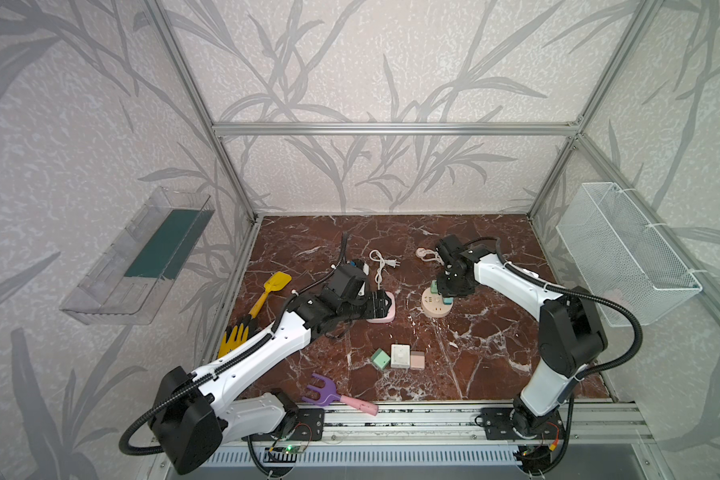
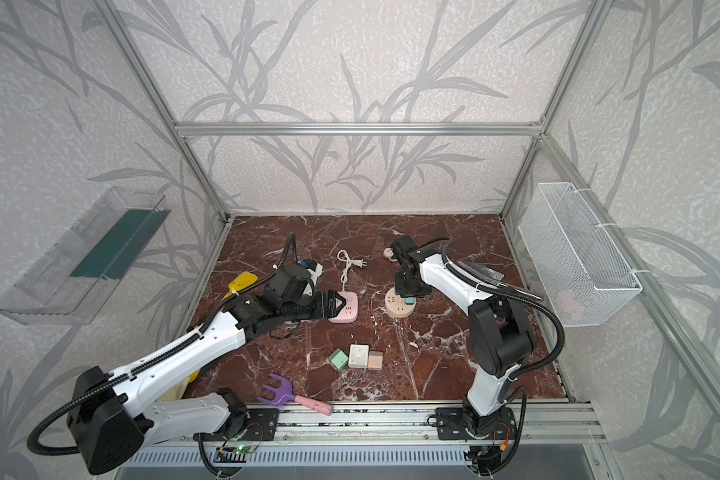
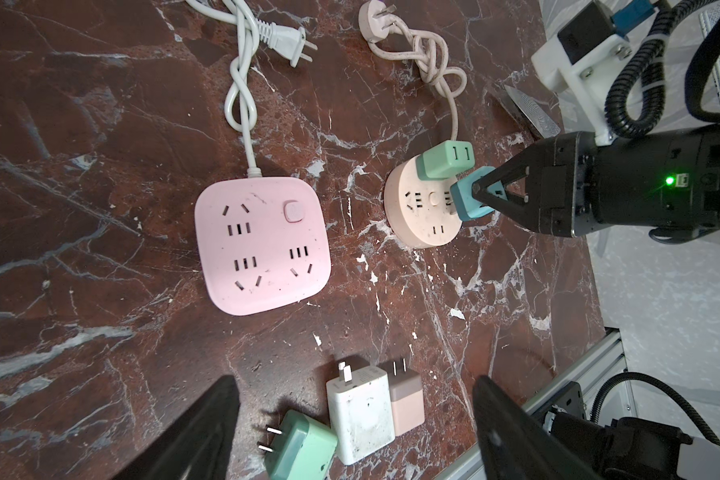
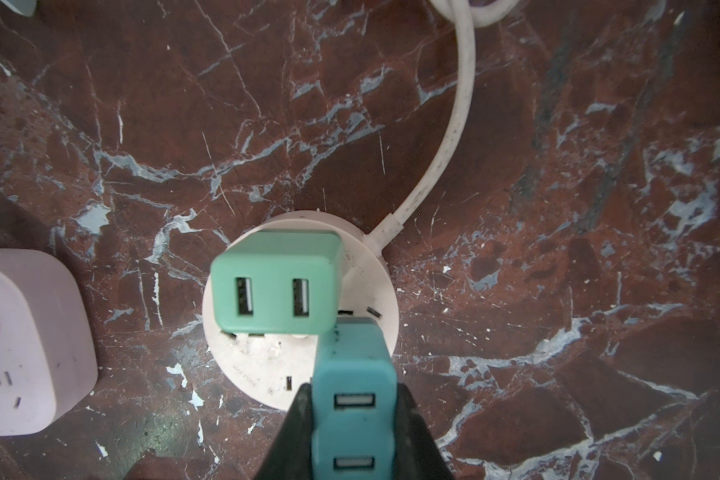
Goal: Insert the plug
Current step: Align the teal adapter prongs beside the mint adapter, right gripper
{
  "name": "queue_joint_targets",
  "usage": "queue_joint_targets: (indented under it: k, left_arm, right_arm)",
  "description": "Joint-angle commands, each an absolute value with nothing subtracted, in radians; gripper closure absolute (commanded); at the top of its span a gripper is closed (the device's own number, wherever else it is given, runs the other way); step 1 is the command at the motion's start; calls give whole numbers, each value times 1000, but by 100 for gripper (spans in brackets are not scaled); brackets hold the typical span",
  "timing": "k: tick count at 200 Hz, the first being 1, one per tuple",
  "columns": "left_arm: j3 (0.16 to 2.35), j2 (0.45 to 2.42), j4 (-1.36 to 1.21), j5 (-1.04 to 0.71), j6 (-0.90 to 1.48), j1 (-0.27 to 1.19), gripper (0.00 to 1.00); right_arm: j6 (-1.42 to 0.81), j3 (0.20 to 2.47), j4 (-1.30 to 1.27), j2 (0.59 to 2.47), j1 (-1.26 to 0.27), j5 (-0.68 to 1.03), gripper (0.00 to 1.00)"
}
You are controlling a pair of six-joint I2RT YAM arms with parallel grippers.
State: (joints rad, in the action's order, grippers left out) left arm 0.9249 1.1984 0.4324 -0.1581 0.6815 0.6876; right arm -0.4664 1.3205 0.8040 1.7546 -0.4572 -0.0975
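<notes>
A lab robot test cell: silver aluminium-profile frame (image 1: pixel 391 129) lined with grey leaf-patterned wallpaper panels (image 1: pixel 391 62), white-and-black robot arms (image 1: pixel 258 357) bolted to a metal rail (image 1: pixel 391 419) fronting a red-brown marble-patterned surface (image 1: pixel 474 353).

The left arm (image 1: pixel 262 353) is reaching from the near left toward the middle, its left gripper (image 1: pixel 381 306) lying low with jaws spread wide. The right arm (image 1: pixel 512 282) is bending in from the right, its right gripper (image 4: pixel 352 397) pointing down and pinching a blue plug (image 4: pixel 352 361).

Red marble table (image 1: pixel 454 365). Pink strip (image 3: pixel 262 245) left of centre, round strip (image 3: pixel 420 216) beside it, well apart. Nearer front, in row: green adapter (image 1: pixel 380 358), white adapter (image 1: pixel 400 356), pink adapter (image 1: pixel 417 360). Left edge: shovel (image 1: pixel 273 289), gloves (image 1: pixel 233 336). Front edge: rake (image 1: pixel 329 392).
</notes>
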Motion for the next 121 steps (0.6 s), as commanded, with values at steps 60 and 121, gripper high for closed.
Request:
queue_joint_targets:
  k: [60,121]
  left_arm:
    - [953,1188,456,-153,685,691,15]
    - [918,1136,460,-114,672,689,15]
  right_arm:
    - [-480,1280,782,1669,-449,-83,100]
    - [-482,1268,779,1620,-448,-100,100]
